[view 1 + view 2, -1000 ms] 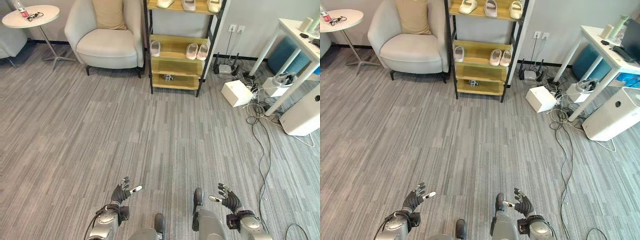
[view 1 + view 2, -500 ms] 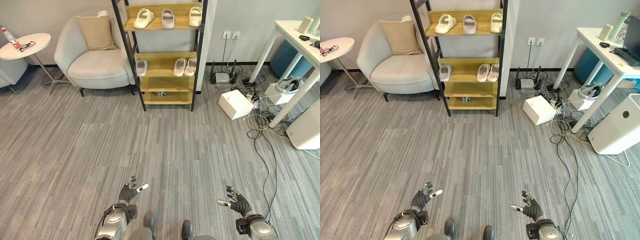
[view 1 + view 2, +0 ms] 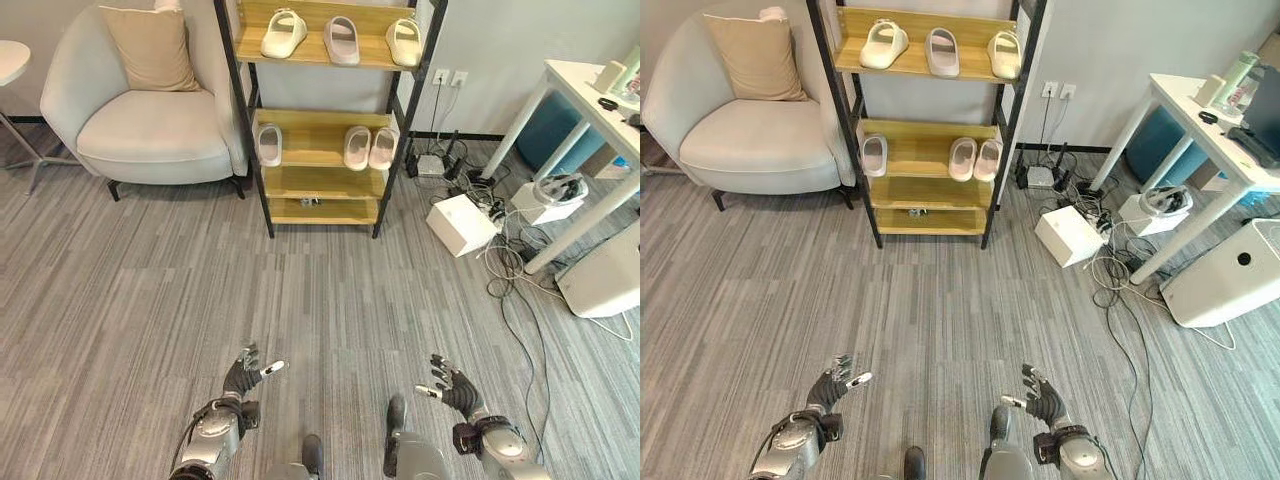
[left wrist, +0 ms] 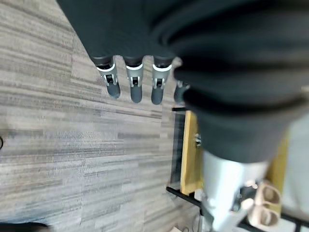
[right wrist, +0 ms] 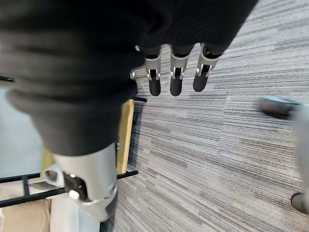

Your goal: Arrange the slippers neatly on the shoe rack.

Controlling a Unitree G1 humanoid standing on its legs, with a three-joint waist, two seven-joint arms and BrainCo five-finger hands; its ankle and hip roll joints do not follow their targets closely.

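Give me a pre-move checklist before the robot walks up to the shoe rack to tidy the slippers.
1. Left hand free: ok, fingers relaxed, holding nothing.
2. Right hand free: ok, fingers open, empty.
3. Black-framed wooden shoe rack in view ahead: ok.
4. Slippers located: ok. Three pale slippers on top shelf; single pale slipper at left of middle shelf, pale pair at right.
5. Neatness: not ok, the single slipper sits apart from the pair.
6. Path over grey striped carpet: ok, though loose cables and a white box lie to the right.
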